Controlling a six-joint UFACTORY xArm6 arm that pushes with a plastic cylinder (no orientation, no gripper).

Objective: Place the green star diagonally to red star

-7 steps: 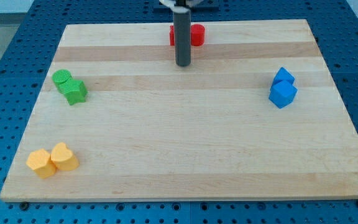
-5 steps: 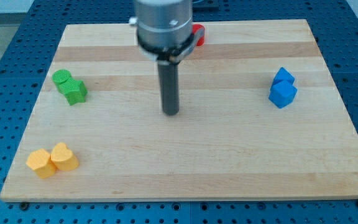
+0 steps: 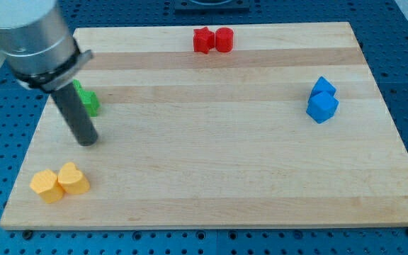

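The green star lies near the board's left edge, partly hidden behind my rod. A green cylinder beside it is hidden by the arm. The red star sits at the view's top centre, touching a red cylinder on its right. My tip rests on the board just below the green star, a short way from it, above the yellow blocks.
Two yellow blocks, a hexagon and a heart, sit together at the bottom left. Two blue blocks sit together at the right. The wooden board lies on a blue perforated table.
My tip has swept from the top centre by the red blocks down and left across the board to just below the green star. The blocks have not moved.
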